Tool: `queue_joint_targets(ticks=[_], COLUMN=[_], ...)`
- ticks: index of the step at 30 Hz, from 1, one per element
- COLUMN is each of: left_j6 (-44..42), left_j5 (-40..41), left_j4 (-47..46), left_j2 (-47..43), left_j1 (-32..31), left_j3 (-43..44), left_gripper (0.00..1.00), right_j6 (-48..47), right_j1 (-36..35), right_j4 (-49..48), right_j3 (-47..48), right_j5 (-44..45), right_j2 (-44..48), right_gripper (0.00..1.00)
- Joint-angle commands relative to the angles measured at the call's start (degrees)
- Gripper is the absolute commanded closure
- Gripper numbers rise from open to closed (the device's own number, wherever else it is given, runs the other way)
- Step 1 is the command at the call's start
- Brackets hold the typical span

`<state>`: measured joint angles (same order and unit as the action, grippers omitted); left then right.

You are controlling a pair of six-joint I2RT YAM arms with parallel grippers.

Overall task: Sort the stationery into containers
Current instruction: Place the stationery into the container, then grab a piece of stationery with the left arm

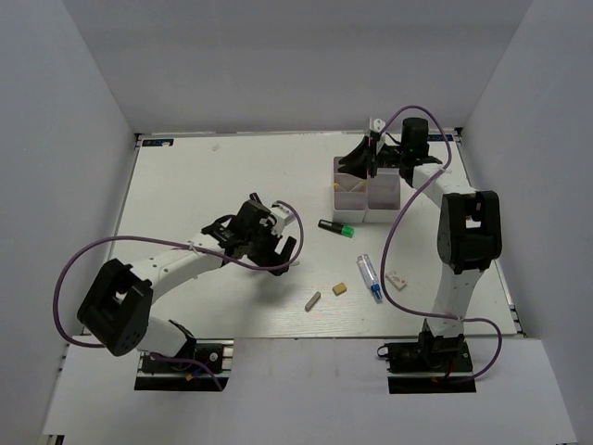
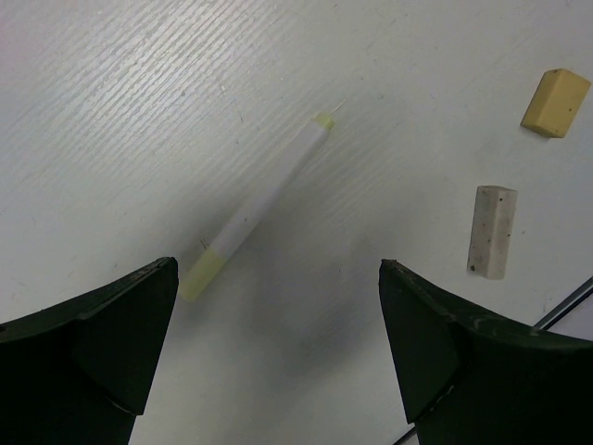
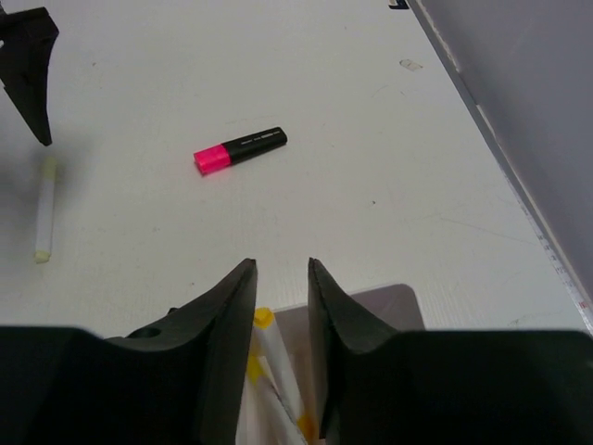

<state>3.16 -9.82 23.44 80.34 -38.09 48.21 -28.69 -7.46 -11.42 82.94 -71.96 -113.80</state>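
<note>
The left gripper [image 2: 278,269] is wide open over the pale stick [image 2: 264,199]. The right gripper [image 3: 281,264] is above the box [image 1: 352,206]; I cannot tell if it holds anything.

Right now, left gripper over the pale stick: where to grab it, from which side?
Take the pale stick at mid-shaft, straight down from above. It lies flat on the table, slanted to the open left gripper, so I'd turn the wrist first to close across its thin width. The grey eraser lies apart, likely out of the way.
</note>
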Motion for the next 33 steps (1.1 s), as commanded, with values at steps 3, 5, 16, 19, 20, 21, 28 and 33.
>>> queue_joint_targets(ticks=[3,5,16,19,20,21,28,33], left_j6=[-3.6,-4.91,-9.05,-10.63,-10.63,-10.63,-10.63,-10.02], left_j5=[0.5,0.51,2.09,2.71,2.71,3.4,4.02,2.97], left_j4=[-2.78,-3.49,-2.96,0.54,1.6,3.26,3.97,4.68], left_j2=[1.22,2.1,16.95,21.96,23.1,24.16,26.63,27.33], left_j1=[-1.11,-1.64,-4.36,-4.97,-4.98,-5.59,-6.74,-7.27], left_j3=[2.95,2.95,12.16,15.86,16.74,17.27,17.27,15.0], left_gripper=[0.01,0.05,0.29,0.4,0.43,0.44,0.69,0.83], right_j6=[4.05,4.78,-4.45,-3.23,-2.87,-2.43,-0.05,1.87], right_j1=[0.52,0.61,2.28,2.28,2.37,2.45,2.89,3.24], right_j4=[3.84,7.36,35.94,36.12,35.68,35.59,35.06,34.71], right_j3=[0.03,1.17,-16.88,-22.7,-23.43,-24.57,-29.15,-30.99], right_j5=[1.64,6.99,9.91,10.26,10.44,10.7,11.49,14.03], right_j2=[9.46,14.54,37.23,44.08,45.06,45.76,52.44,54.64], right_gripper=[0.82,1.0,0.74,0.7,0.7,0.7,0.69,0.53])
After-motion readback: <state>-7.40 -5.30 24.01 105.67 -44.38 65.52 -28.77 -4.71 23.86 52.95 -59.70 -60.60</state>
